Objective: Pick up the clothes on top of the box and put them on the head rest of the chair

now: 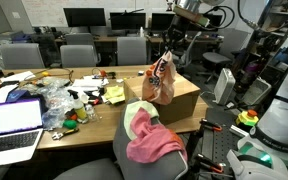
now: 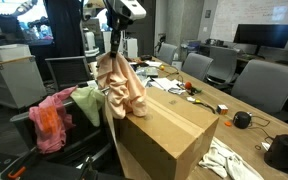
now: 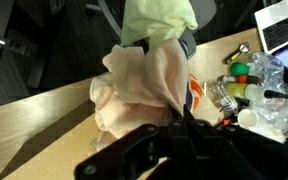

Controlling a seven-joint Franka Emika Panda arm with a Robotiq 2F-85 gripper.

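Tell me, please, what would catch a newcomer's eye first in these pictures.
The peach cloth hanging from the pincer over the cardboard box draws the eye first. Next come the pink cloth and the green cloth heaped on the chair beside the box. An open laptop glows at one end of the table.

- My wooden worktop [image 1: 89, 133] runs long through an office room.
- Grey office chairs [image 1: 79, 55] line its far side.
- Behind them I see dark monitors [image 1: 84, 17] on desks.
- An open laptop [image 1: 14, 120] glows white.
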